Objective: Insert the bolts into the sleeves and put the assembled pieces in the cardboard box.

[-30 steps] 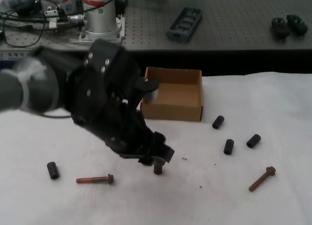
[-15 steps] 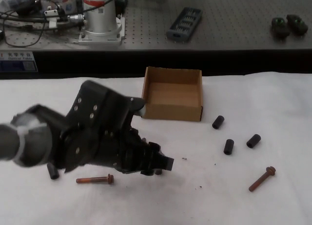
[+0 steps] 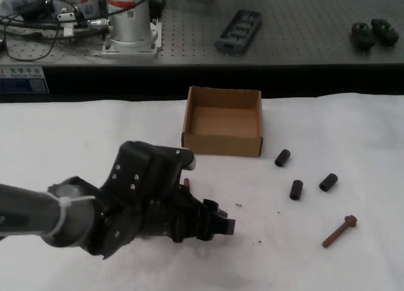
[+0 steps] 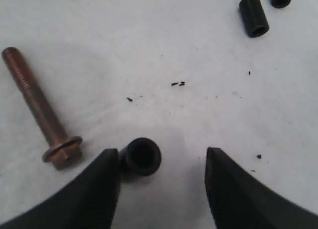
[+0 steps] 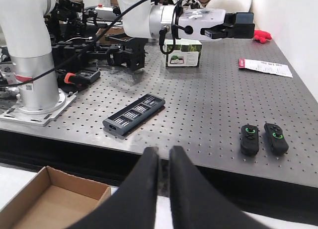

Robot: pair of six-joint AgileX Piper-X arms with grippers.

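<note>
One upright sleeve (image 4: 142,155) now stands between the left end effector's (image 4: 163,158) parted fingers, touching one, the arm having sunk low over the counter (image 3: 353,152); a grasp looks imminent. A bolt (image 4: 39,110) lies just beside it. The right end effector (image 5: 160,162) is pressed together.

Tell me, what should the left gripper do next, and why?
It should probably close gently on the black sleeve. The left gripper is open and low over the white cloth. The sleeve stands between its fingers, close against one of them. A bolt lies just beside it, so once the sleeve is held, the bolt could go in next.
</note>
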